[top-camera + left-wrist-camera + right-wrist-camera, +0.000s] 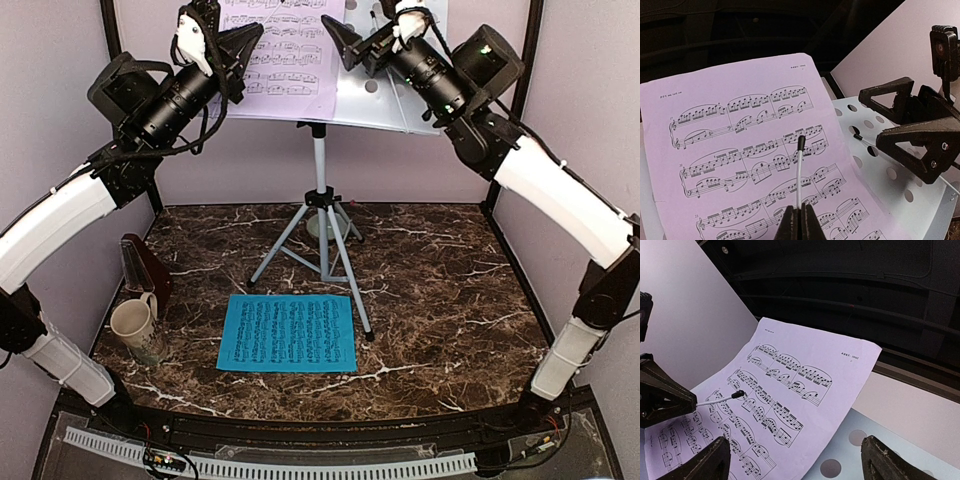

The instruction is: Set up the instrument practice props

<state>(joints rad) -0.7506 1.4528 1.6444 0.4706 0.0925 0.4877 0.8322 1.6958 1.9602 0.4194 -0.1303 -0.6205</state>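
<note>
While the lilac sheet point(285, 55) rests on the stand's tray point(385, 100), left gripper point(800, 220) pinched on the page-holder wire point(799, 170) and right gripper point(795, 450) spread apart nearby, the blue sheet point(289, 332) lies flat on the table point(450, 280), seemingly yet to go up.

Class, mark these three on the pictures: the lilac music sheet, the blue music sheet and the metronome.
lilac music sheet point(740, 150), left wrist view, middle of the printed page.
blue music sheet point(288, 333), top external view, centre of the sheet.
metronome point(143, 266), top external view, its dark sloping face.
</note>
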